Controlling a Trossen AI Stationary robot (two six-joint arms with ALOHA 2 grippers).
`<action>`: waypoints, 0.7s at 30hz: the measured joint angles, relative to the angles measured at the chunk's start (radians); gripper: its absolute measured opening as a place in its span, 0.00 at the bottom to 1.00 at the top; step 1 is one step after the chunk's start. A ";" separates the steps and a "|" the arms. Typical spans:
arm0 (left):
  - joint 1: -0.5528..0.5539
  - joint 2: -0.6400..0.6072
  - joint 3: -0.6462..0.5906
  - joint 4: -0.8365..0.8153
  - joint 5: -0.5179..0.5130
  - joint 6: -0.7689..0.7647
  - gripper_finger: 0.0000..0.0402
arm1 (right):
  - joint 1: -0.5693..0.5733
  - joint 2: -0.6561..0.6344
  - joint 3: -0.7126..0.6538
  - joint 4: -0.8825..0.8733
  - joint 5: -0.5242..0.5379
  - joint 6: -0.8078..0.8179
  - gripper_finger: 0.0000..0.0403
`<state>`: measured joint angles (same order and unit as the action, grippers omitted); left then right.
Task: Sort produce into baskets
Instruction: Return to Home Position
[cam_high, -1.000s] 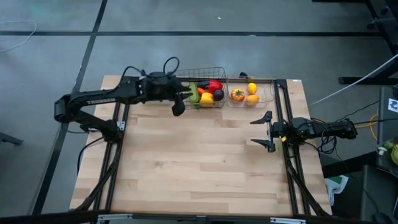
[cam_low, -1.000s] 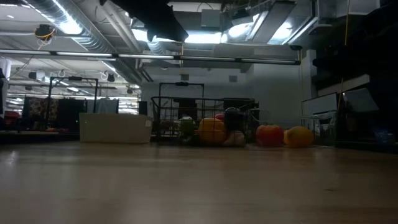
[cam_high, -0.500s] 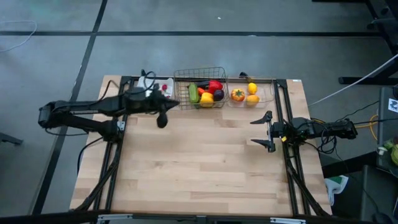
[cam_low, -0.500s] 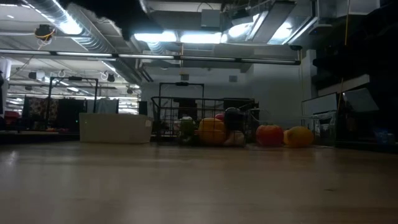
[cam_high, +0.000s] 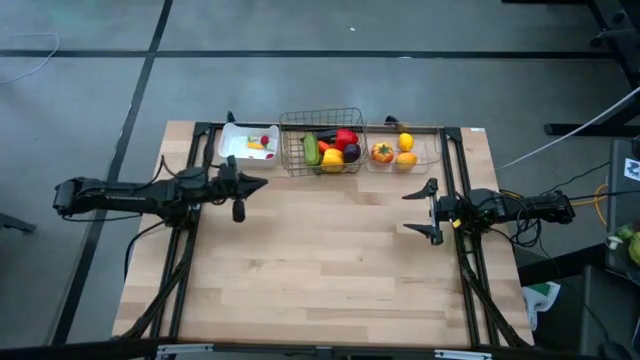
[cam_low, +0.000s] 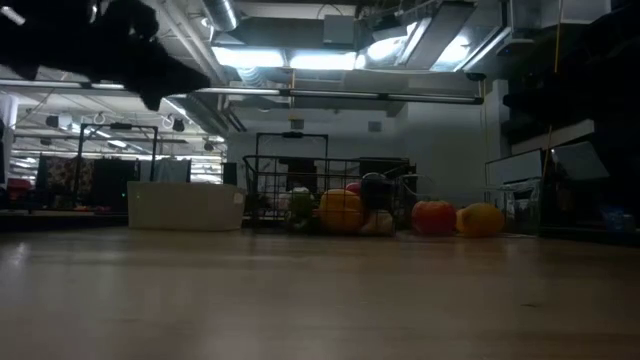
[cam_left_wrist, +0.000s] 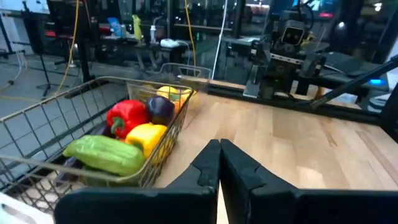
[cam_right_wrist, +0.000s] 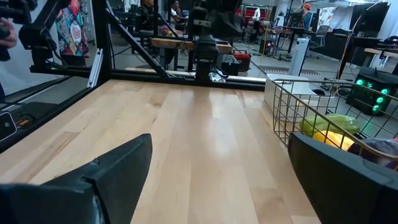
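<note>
Left gripper (cam_left_wrist: 219, 149), pinched closed and empty, hangs near the tabletop's (cam_high: 320, 270) left edge. Right gripper (cam_high: 415, 211) waits, fingers spread wide. All the produce (cam_high: 333, 150) looks sorted into the baskets (cam_high: 320, 112).

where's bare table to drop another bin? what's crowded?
Free: the whole wooden table from the containers' front to the near edge, between the left gripper, shut, and the right gripper, open. Crowded: the far edge, where white tray, wire basket and clear bin sit side by side holding produce.
</note>
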<state>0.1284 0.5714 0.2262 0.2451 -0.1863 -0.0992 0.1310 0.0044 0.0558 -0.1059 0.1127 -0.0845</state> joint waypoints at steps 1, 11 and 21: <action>-0.002 -0.019 -0.020 0.010 0.000 0.001 0.01 | 0.000 0.000 0.000 0.000 0.000 0.000 0.92; -0.005 -0.247 -0.163 0.026 0.000 0.046 0.00 | 0.000 0.000 0.000 0.000 0.000 0.000 0.92; -0.005 -0.422 -0.218 -0.128 0.000 0.048 0.01 | 0.000 0.000 0.000 0.000 0.000 0.000 0.92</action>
<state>0.1238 0.1491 0.0078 0.1169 -0.1867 -0.0516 0.1309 0.0043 0.0559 -0.1056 0.1123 -0.0841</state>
